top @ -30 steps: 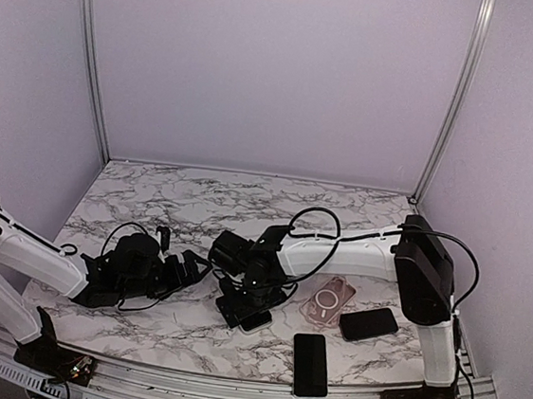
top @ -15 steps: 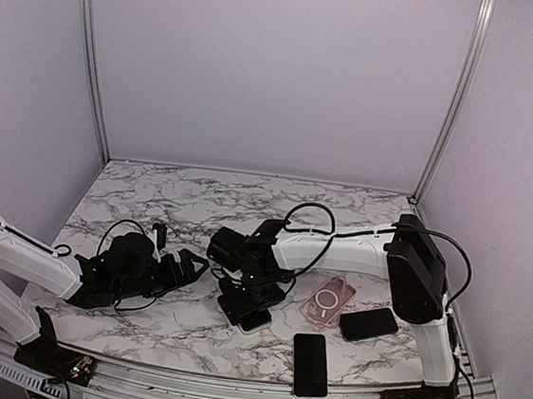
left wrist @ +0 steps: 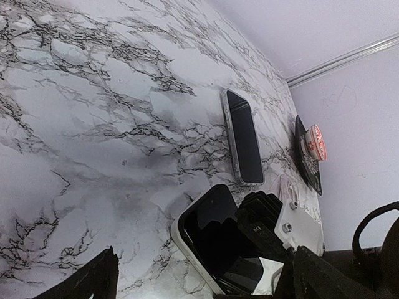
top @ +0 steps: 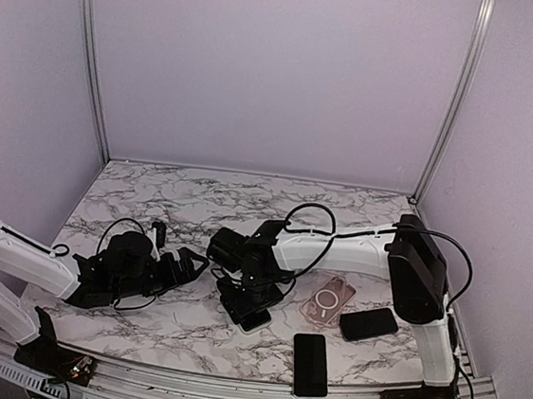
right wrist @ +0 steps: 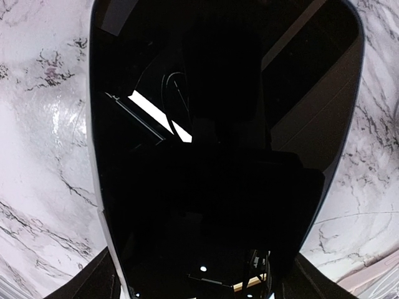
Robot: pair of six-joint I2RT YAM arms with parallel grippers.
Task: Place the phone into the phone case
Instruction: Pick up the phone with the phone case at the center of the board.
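Observation:
A black phone [top: 256,320] lies screen up in a white case [left wrist: 181,240] on the marble table, front centre. My right gripper [top: 248,298] is down at the table, jaws closed on it. In the right wrist view the dark screen [right wrist: 224,156] fills the frame, with the case's white rim [right wrist: 95,187] on the left. The right fingers [right wrist: 103,280] stand at the phone's two sides. My left gripper [top: 183,269] is open and empty just left of the phone. The left wrist view shows the phone [left wrist: 215,243] with the right gripper's black fingers [left wrist: 268,221] on it.
A clear pink case [top: 329,300] lies right of the phone, with a black phone [top: 368,323] beside it. Another phone [top: 310,364] lies near the front edge and also shows in the left wrist view [left wrist: 243,134]. Cables loop over both wrists.
My right gripper has shifted slightly left over the phone. My left gripper has edged a little, still open and empty.

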